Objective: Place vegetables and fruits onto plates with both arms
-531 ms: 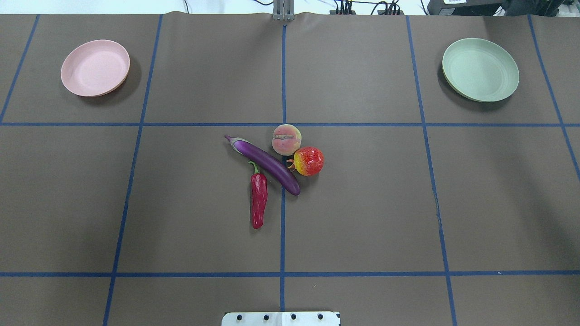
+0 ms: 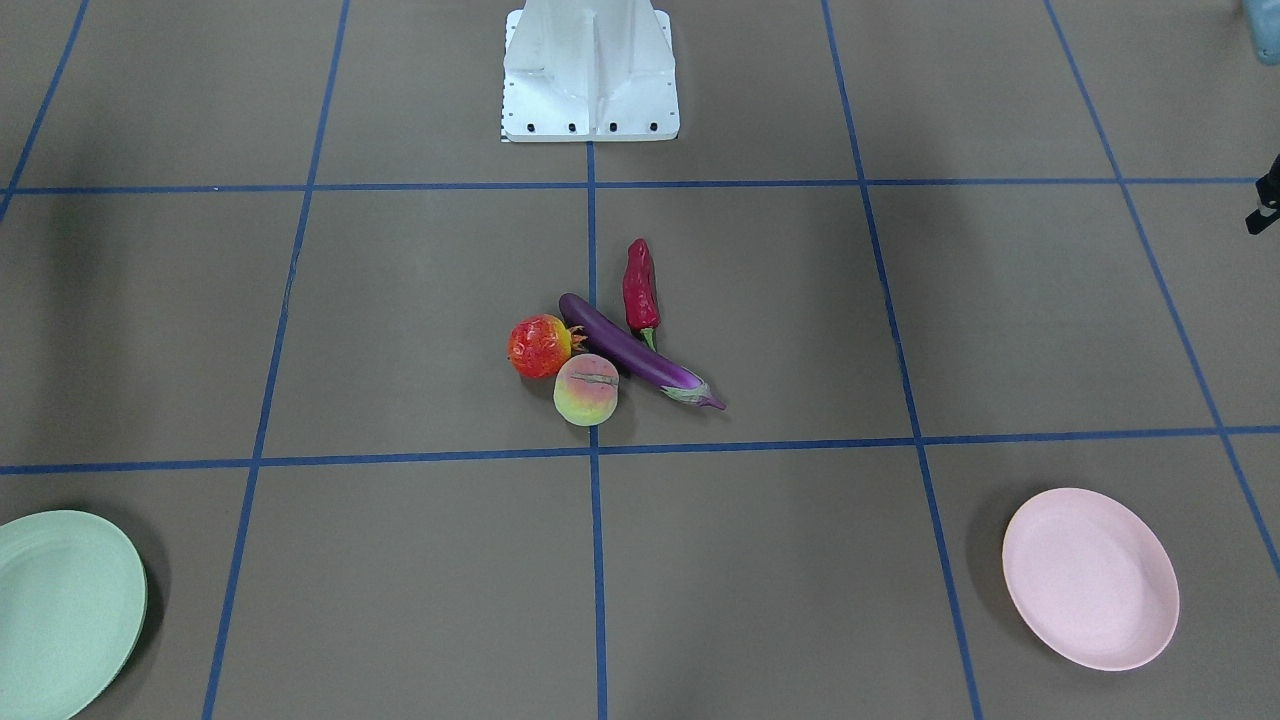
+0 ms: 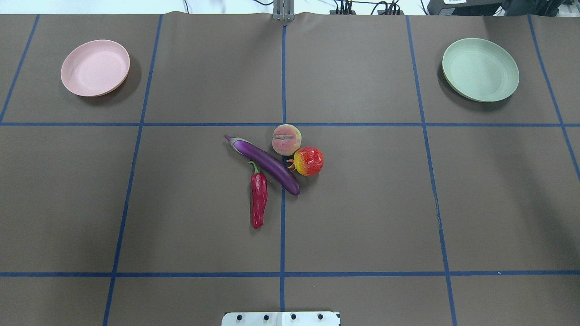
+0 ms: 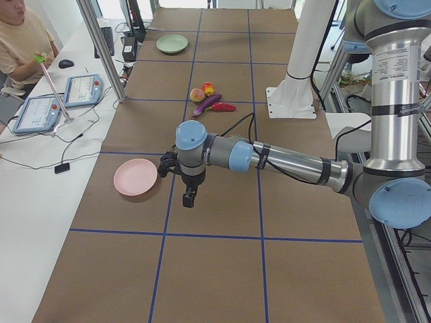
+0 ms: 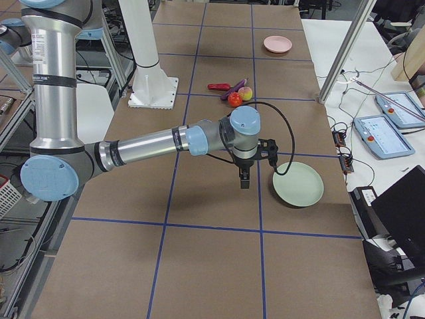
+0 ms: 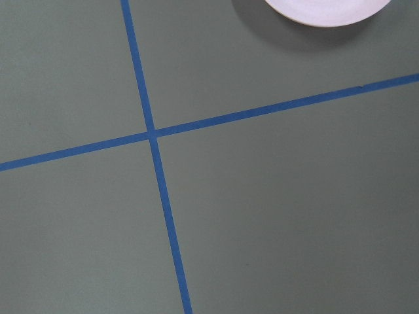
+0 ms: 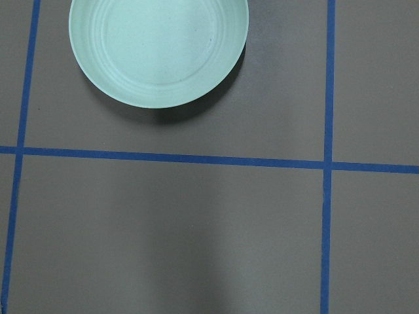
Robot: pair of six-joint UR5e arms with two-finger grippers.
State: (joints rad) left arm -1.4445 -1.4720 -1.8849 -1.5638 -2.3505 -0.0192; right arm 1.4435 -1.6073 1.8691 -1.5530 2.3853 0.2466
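Note:
The purple eggplant (image 3: 267, 165), red chili (image 3: 258, 199), peach (image 3: 286, 139) and pomegranate-like fruit (image 3: 309, 160) lie clustered at the table's middle. The pink plate (image 3: 95, 68) sits far left and the mint green plate (image 3: 480, 69) far right, both empty. My left gripper (image 4: 190, 198) hangs above the table beside the pink plate (image 4: 135, 177). My right gripper (image 5: 244, 179) hangs beside the green plate (image 5: 298, 183). Both show only in side views, and both are open. The wrist views show each plate's edge, the pink (image 6: 321, 10) and the green (image 7: 159, 46).
The brown table cover carries a blue tape grid (image 3: 282, 226). The white robot base (image 2: 590, 70) stands at the robot's side. An operator (image 4: 20, 40), tablets (image 4: 82, 89) and cables lie on a side table beyond the far edge.

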